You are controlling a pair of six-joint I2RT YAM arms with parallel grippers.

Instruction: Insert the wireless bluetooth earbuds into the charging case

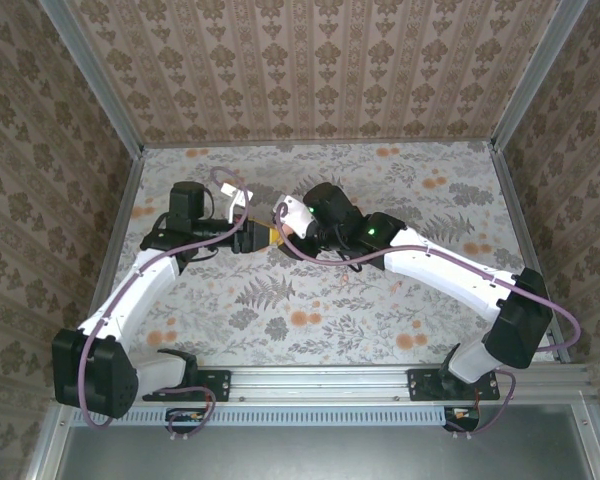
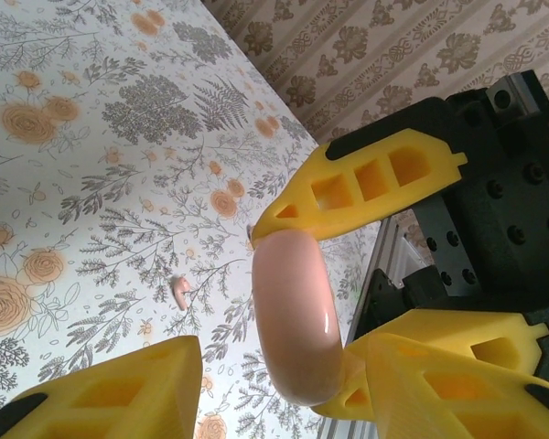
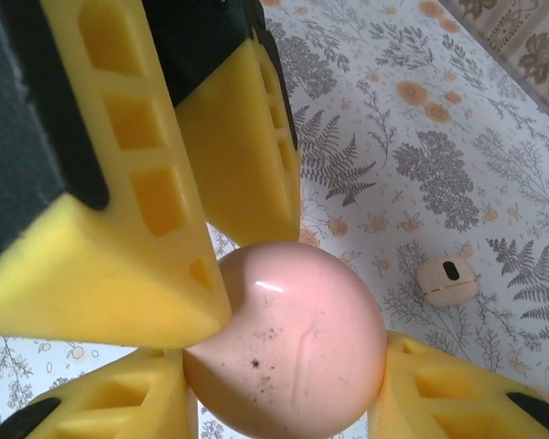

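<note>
You have one pink charging case [image 3: 288, 320], and your right pincer [image 3: 284, 361] is clamped on it, a yellow finger on either side, holding it up over the floral worktop [image 1: 440, 200]. Your left pincer [image 2: 284, 366] stands wide, its two fingers well apart with the case between them, nearer the finger on the right of the left wrist view. You can count two earbuds [image 3: 446, 280]: pale pink, one with a small dark slot on it, both lying on the worktop, apart from both pincers. In the top view your two arms meet tip to tip near the middle of the worktop, and two green lights glow on the right arm. The case carries a few dark specks and a faint scratch, too small to read as lettering.
</note>
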